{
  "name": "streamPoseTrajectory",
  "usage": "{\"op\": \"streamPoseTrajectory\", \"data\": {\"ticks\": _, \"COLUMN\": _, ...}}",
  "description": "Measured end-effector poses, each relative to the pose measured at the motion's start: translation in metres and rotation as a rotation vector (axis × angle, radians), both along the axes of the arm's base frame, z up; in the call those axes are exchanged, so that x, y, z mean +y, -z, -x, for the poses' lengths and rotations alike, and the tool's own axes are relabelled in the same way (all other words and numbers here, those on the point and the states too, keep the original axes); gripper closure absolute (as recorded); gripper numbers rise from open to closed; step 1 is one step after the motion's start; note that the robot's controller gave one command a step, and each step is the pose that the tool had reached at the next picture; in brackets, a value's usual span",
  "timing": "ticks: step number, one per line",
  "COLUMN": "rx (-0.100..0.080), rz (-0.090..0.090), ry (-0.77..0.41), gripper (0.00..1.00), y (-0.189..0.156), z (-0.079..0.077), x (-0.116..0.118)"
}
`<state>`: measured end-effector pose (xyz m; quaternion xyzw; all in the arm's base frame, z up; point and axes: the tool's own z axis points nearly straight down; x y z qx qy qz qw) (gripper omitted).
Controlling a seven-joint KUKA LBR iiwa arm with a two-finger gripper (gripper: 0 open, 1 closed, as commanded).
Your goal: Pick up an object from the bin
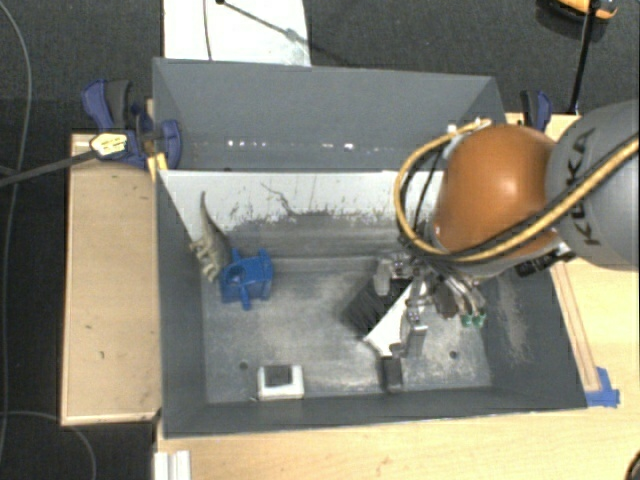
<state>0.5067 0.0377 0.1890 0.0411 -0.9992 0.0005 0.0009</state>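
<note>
A black-and-white object (372,318), dark and bristly at one end and flat and white at the other, lies on the floor of the grey metal bin (300,323), right of centre in the frame. The gripper (408,326) is down directly over it. Whether the gripper is open or closed on the object cannot be told from this angle.

The bin's floor is scuffed and dusty, and its back wall is streaked with scratches. Dark carpet (60,28) surrounds the set-up.

The arm's orange cover (495,188), looped with cables (404,196), blocks the bin's upper right corner and part of the gripper.

Well to the left sit a blue plastic piece (247,276) and, touching it, a grey toy figure (210,246) leaning at the left wall. A small white-and-grey block (280,380) rests alone near the front wall.
</note>
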Motion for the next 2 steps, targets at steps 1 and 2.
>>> {"op": "streamPoseTrajectory", "data": {"ticks": 1, "rx": -0.006, "rz": -0.004, "ry": -0.099, "gripper": 0.0, "y": 0.026, "z": -0.003, "x": -0.019}}
{"op": "streamPoseTrajectory", "data": {"ticks": 2, "rx": -0.005, "rz": -0.001, "ry": -0.181, "gripper": 0.0, "y": 0.066, "z": 0.005, "x": -0.059}}
